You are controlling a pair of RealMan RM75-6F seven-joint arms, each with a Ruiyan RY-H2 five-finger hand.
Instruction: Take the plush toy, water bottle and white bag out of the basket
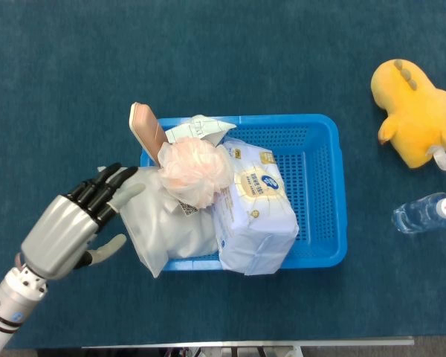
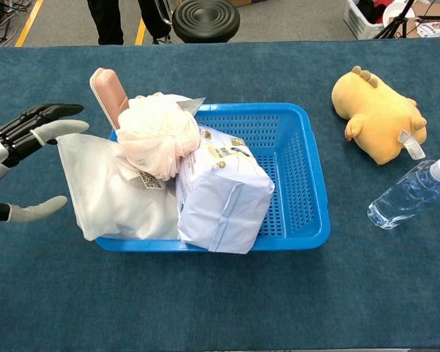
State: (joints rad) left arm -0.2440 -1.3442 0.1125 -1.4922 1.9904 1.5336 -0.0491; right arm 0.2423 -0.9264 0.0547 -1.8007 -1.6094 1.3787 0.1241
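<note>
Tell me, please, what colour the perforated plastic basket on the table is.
The perforated plastic basket is bright blue, clearest in the head view.

The left robot hand (image 2: 18, 158) runs off the left edge in the chest view, palm mostly cut away. The white bag (image 1: 163, 223) has its right part buried under the pink mesh puff (image 1: 195, 172) and the blue-white pack (image 1: 255, 216). The water bottle (image 1: 425, 213) is clipped by the right edge in the head view. Print on the pack is too small to read.
</note>
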